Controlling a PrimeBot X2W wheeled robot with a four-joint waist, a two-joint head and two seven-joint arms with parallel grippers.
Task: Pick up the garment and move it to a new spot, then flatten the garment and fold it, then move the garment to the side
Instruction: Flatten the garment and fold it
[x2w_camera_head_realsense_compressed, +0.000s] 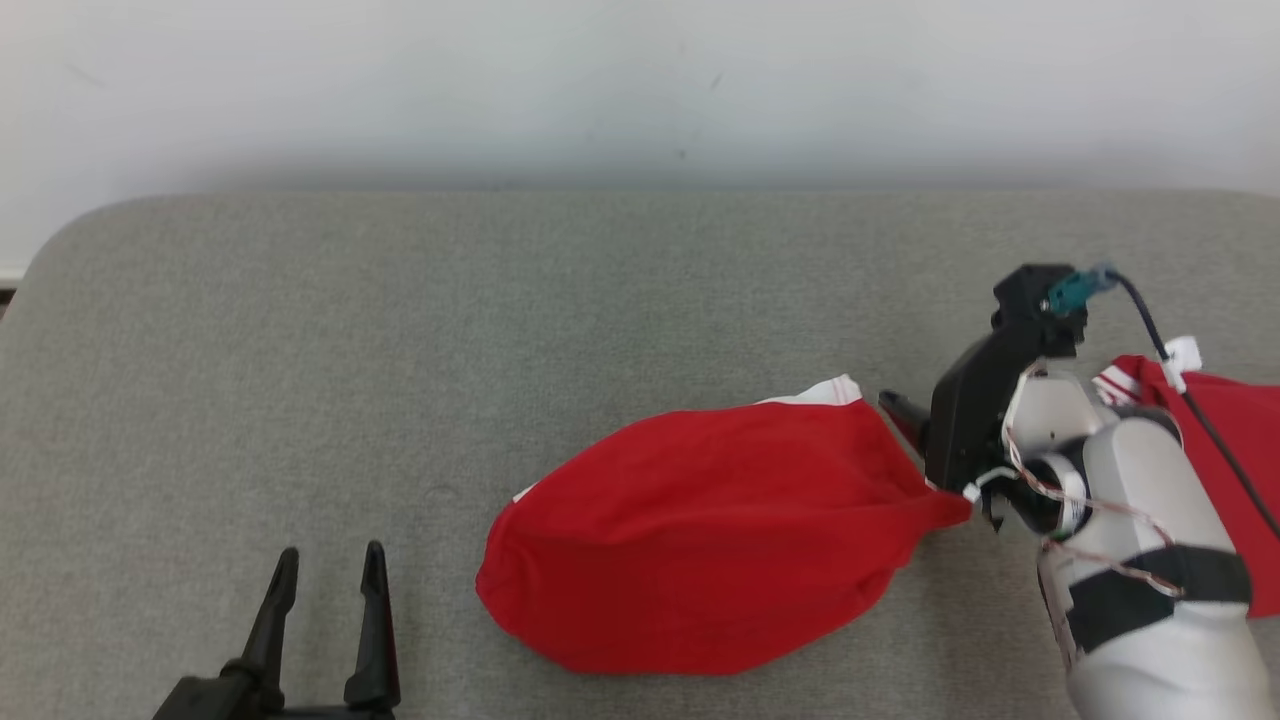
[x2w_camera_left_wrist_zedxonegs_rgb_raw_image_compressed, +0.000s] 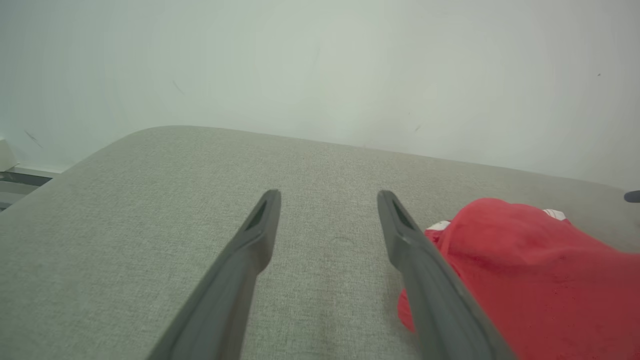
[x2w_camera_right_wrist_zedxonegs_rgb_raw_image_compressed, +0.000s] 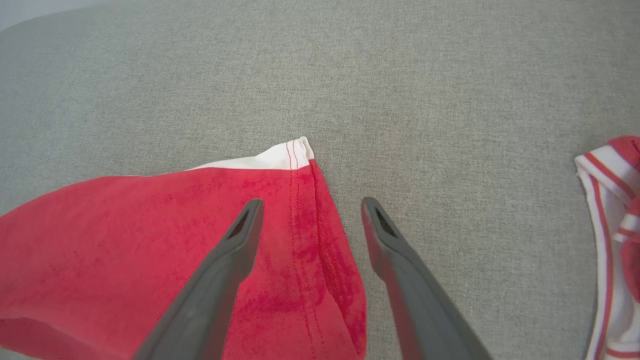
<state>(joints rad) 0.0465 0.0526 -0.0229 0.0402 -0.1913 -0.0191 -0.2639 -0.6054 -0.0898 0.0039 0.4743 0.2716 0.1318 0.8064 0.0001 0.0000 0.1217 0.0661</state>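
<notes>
The right hand (x2w_camera_right_wrist_zedxonegs_rgb_raw_image_compressed: 307, 207) hangs over the garment's (x2w_camera_head_realsense_compressed: 700, 530) hemmed end with its fingers apart and nothing between them. One finger is over red cloth and the other over bare desk (x2w_camera_head_realsense_compressed: 300, 330), with the stitched hem running down the gap. A white corner of the hem (x2w_camera_right_wrist_zedxonegs_rgb_raw_image_compressed: 287, 155) lies just ahead of the fingertips. The rest of the garment spreads away to this hand's left as a puffed, loosely doubled mound.

The left hand (x2w_camera_head_realsense_compressed: 330, 560) is also spread and empty. It is held well above the desk, with the garment just beside its right finger.

The likeliest slip is a shallow pinch. If the right hand closes where it is, it may catch only the top layer at the hem. The cloth would then slide out on the lift or hang twisted, which would make the flattening harder. Going too deep could press the outer finger into the desk's grey covering.

A red-and-white striped piece (x2w_camera_right_wrist_zedxonegs_rgb_raw_image_compressed: 600, 200) lies off to the right hand's right, near the forearm. I cannot tell whether it joins the garment. A sweep of the arm or its cable could drag that piece along.
</notes>
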